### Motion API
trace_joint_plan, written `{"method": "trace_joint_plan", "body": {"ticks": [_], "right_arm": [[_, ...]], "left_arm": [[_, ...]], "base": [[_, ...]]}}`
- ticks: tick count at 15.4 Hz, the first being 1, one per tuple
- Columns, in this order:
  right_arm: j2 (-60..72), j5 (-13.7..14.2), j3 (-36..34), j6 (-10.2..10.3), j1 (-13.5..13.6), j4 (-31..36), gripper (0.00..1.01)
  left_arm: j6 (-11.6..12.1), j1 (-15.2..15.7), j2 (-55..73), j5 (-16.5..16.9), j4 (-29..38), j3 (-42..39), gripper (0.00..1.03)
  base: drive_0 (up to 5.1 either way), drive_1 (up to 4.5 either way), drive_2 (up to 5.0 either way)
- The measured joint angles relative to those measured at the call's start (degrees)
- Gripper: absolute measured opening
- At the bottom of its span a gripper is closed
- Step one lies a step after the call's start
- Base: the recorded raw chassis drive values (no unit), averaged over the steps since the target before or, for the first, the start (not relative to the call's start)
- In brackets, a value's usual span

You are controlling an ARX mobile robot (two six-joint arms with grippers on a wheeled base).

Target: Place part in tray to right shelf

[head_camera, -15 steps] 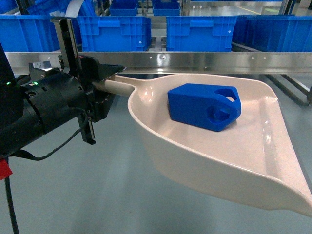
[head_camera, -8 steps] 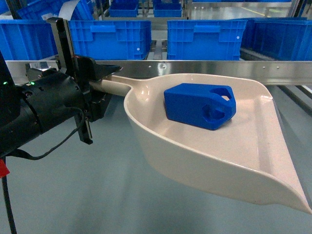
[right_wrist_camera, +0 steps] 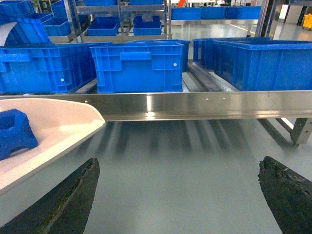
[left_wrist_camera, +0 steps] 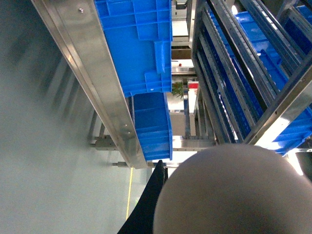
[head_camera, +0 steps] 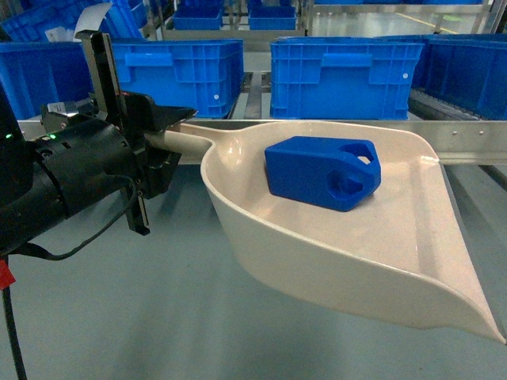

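Our left gripper point(head_camera: 162, 142) is clamped on the handle of the cream plastic dustpan-shaped tray point(head_camera: 412, 261). Just beyond those fingers, the small bright-blue plastic block point(head_camera: 321, 172) sits in the tray. Right gripper point(right_wrist_camera: 180, 195) gapes wide, holding nothing. Past everything, the stainless-steel shelf rail point(head_camera: 459, 134) carries blue crates point(head_camera: 341, 67).

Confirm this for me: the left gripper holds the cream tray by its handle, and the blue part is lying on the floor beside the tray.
Wrong in one respect. The part is not on the floor; it lies inside the tray, as the head view shows. The rest stands: the left gripper holds the cream tray by its handle.
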Motion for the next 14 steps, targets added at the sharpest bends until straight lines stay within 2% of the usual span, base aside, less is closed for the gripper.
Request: {"method": "trace_joint_plan", "body": {"ticks": [14], "right_arm": [[0.00,0.00,0.00,0.00,0.00,0.07,0.98]], "left_arm": [[0.00,0.00,0.00,0.04,0.13,0.00,0.13]], "base": [[0.1,4.06,-3.9]]}}
